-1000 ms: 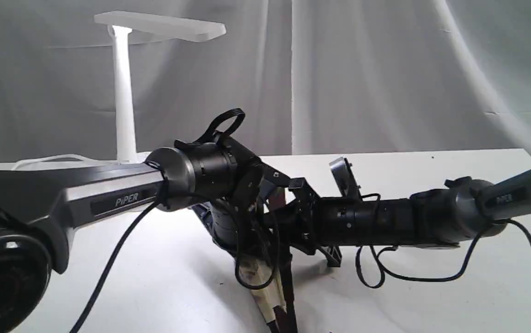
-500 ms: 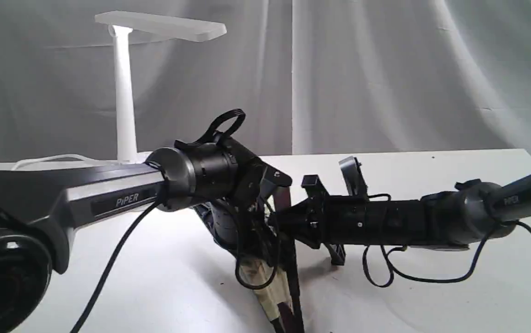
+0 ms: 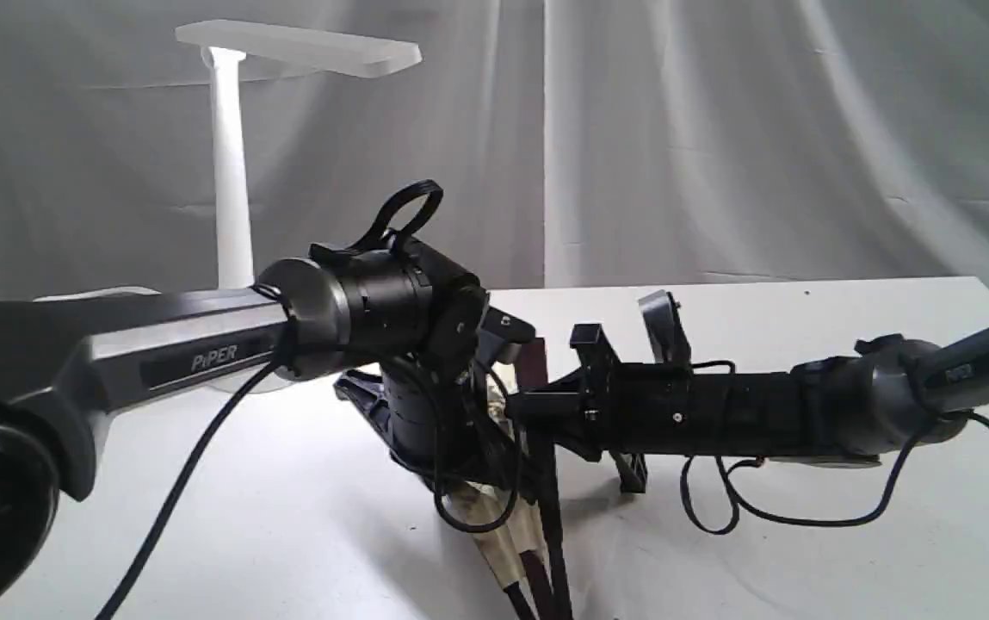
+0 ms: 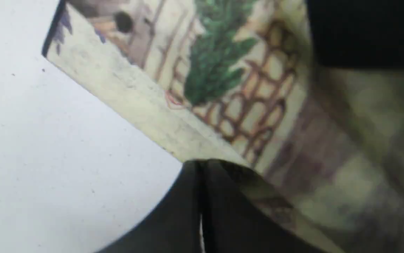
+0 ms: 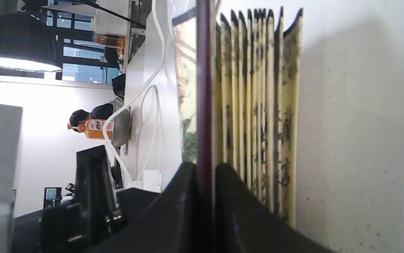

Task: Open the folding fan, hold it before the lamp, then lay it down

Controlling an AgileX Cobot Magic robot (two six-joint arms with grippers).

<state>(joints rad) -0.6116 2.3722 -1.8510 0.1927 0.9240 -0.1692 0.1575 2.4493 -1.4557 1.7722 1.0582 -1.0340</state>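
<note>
Step in hand: the opening of the folding fan [image 5: 254, 105] is judged to be barely begun; its pleats are seen only slightly parted.
Left pincer [image 4: 200, 211]: clenched, with the tips pressed together at the edge of the painted leaf. The fan's edge appears to be pinched there, though the contact itself is blurred.
Right pincer [image 5: 205, 196]: clenched on the dark maroon guard [image 5: 204, 88], which is seen running straight out from between the jaws.
Fan's place: held between the two pincers near the middle of the worktop [image 3: 804, 551] and low over it. One end is cut off by the exterior view's lower edge.
Lamp [image 3: 230, 172]: stood at the far left of the worktop, well apart from the fan.
How the step is done well: the leaf's edge should be swung in an arc about the fan's pivot, not dragged straight, so that the paper is spared. The right grip should be kept firm as the anchor.
Risk: the thin guard could be lost from the jaws if the pull is made askew.
</note>
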